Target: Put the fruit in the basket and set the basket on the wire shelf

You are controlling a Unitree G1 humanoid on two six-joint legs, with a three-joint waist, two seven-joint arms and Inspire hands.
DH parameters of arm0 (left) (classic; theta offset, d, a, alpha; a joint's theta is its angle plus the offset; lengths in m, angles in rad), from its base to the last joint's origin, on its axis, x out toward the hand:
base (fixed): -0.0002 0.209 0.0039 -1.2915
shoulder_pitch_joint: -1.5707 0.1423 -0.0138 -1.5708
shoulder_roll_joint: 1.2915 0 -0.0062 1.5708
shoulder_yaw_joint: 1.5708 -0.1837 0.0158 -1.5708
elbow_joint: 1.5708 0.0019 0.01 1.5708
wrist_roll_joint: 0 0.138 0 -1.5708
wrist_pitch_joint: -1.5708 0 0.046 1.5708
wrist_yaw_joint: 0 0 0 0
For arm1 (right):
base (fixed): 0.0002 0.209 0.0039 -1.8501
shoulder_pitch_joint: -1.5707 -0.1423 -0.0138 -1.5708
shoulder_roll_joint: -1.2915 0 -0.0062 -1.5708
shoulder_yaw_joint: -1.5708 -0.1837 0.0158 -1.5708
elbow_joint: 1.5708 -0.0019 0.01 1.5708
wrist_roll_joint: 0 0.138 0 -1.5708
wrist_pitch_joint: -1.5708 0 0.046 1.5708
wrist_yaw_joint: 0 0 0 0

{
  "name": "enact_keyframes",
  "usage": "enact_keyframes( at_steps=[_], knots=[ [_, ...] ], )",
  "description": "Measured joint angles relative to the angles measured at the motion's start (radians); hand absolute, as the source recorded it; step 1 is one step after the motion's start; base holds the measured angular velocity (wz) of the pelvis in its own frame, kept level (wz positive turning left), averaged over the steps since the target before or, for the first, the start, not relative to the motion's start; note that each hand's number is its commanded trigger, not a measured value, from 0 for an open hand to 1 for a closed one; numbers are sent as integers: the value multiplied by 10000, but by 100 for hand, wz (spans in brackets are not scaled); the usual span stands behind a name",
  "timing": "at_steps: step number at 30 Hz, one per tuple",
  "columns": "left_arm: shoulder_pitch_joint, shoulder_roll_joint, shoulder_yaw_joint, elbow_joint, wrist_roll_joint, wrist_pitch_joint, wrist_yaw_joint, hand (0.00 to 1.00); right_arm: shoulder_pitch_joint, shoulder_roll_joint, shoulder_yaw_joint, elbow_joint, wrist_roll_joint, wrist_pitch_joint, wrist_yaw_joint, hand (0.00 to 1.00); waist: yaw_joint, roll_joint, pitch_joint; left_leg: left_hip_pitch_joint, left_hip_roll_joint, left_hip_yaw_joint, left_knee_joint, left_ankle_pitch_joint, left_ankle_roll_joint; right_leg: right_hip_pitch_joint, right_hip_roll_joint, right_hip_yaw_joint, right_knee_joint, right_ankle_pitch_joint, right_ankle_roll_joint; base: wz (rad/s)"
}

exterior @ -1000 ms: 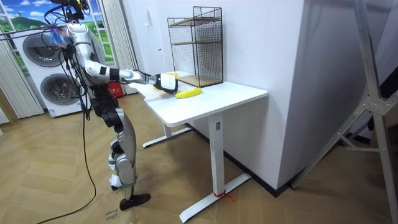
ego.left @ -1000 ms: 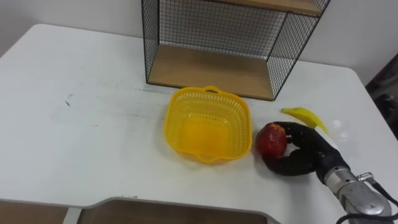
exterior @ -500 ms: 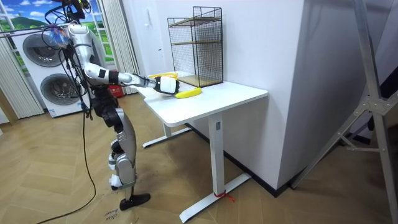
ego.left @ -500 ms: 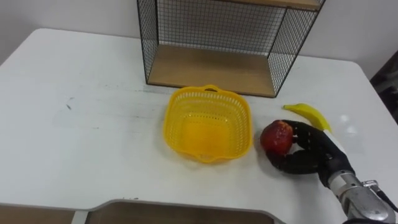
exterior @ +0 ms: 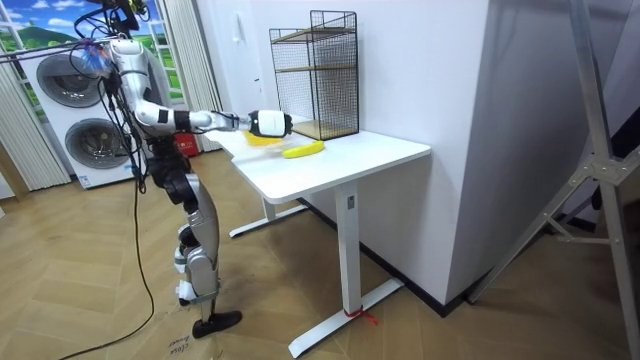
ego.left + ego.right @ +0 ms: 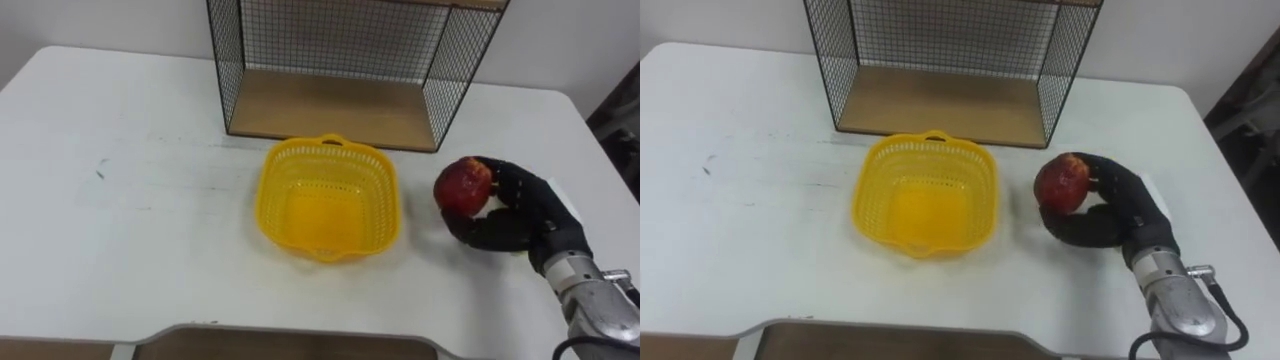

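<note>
hand: apple (image 6: 462, 186) is gripped in curled right hand (image 6: 520, 215), beside basket (image 6: 384, 192) | risk: apple could be dropped onto desk (image 6: 120, 210) if released before basket rim is cleared

Apple (image 6: 463, 187): red and round, held in the curled fingers of the right hand (image 6: 515, 218) above the counter (image 6: 120, 230), to the right of the basket.
Banana (image 5: 303, 149): yellow, lying flat on the counter.
Basket (image 6: 330, 146): yellow perforated plastic, upright, bare floor showing, just in front of the shelf.
Wire shelf (image 6: 330, 105): black mesh walls, wooden boards, standing at the counter's back.
</note>
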Motion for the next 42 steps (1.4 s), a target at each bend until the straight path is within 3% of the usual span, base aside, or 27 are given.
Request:
enact_keyframes(
  at_steps=[4, 10, 21, 33, 37, 41, 42],
  knots=[
    [-22, -9, -9, -3, -11, -44, 55, 0, -30, -17, -12, -441, -83, -33, -13, 100, 11, 2, 10, 5, 0, 19, -9, -1, 0, 0, 0, -12, 2, 0, 0, 0],
    [-104, -23, -135, 270, -10, -158, 55, 0, -322, -21, -6, -1151, -93, -33, -97, 100, 37, 67, 85, -9, 8, 38, -3, 0, 0, -9, 3, -1, 10, 1, -1, 0],
    [-288, -102, -136, 382, 381, 29, -9, 0, -358, -15, 120, -2118, -579, 2, 547, 100, 252, 30, 64, -122, 7, 49, 15, 0, 0, -112, 3, 5, 16, 2, -1, 0],
    [-513, -109, -347, 415, 564, 182, -10, 0, -682, -11, 856, -2126, -810, 103, 1118, 100, 333, -4, 39, -182, 9, 40, 46, 0, 0, -167, 2, 3, 29, 2, -2, 0],
    [-492, -110, -408, 572, 565, 219, -7, 0, -918, -2, 1190, -2131, -868, 104, 1120, 100, 336, -84, -2, -179, 9, 36, 55, 0, 0, -157, 2, 6, 26, 2, -1, 0],
    [-537, -48, -530, 619, 576, 229, -13, 0, -956, 34, 1602, -2322, -989, 151, 1274, 100, 405, -125, 32, -179, 9, 33, 58, 0, 0, -149, 2, 10, 18, 2, -2, 0],
    [-541, -48, -534, 619, 578, 229, -13, 0, -957, 43, 1638, -2384, -1038, 177, 1328, 88, 418, -116, 47, -179, 9, 33, 57, 0, 0, -149, 2, 9, 19, 2, -2, 0]
  ],
)
